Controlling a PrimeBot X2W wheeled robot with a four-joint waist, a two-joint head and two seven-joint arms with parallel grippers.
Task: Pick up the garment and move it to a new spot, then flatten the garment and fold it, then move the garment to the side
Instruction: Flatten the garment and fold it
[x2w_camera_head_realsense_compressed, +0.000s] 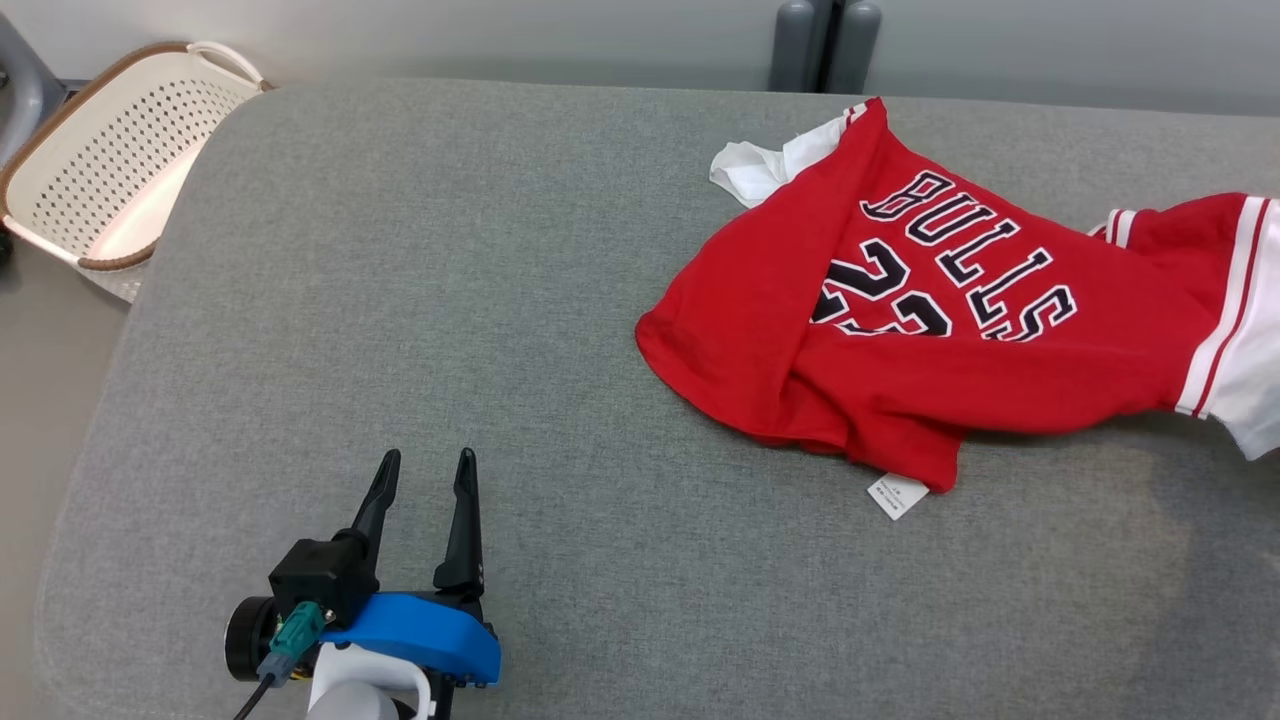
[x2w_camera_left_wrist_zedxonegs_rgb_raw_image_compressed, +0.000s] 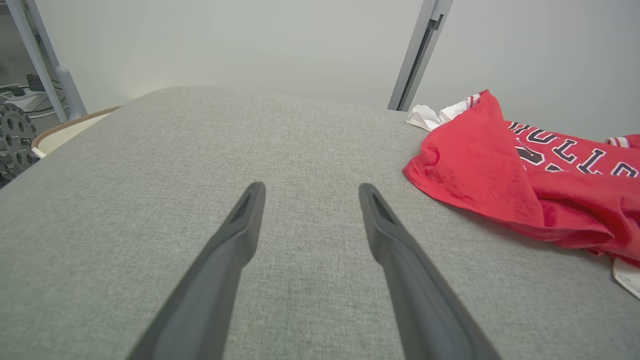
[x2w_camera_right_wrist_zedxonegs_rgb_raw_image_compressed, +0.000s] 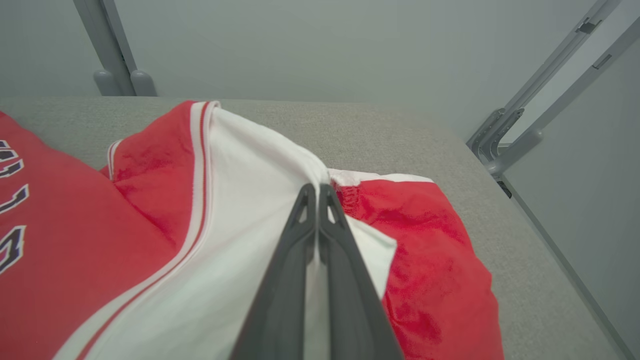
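Note:
The garment (x2w_camera_head_realsense_compressed: 900, 320) is a red jersey with white trim and black lettering, lying crumpled on the right half of the grey padded table (x2w_camera_head_realsense_compressed: 450, 300). My left gripper (x2w_camera_head_realsense_compressed: 425, 465) stands open near the table's front left, well apart from the garment (x2w_camera_left_wrist_zedxonegs_rgb_raw_image_compressed: 500, 185), with nothing between its fingers. In the right wrist view my right gripper (x2w_camera_right_wrist_zedxonegs_rgb_raw_image_compressed: 317, 189) is shut, pinching a raised fold of the garment's white panel (x2w_camera_right_wrist_zedxonegs_rgb_raw_image_compressed: 240, 200) between its fingertips.
A white perforated basket (x2w_camera_head_realsense_compressed: 110, 160) with a brown rim stands off the table's far left corner. Grey posts (x2w_camera_head_realsense_compressed: 825, 40) rise behind the table's far edge. A white tag (x2w_camera_head_realsense_compressed: 897, 495) sticks out from the garment's near edge.

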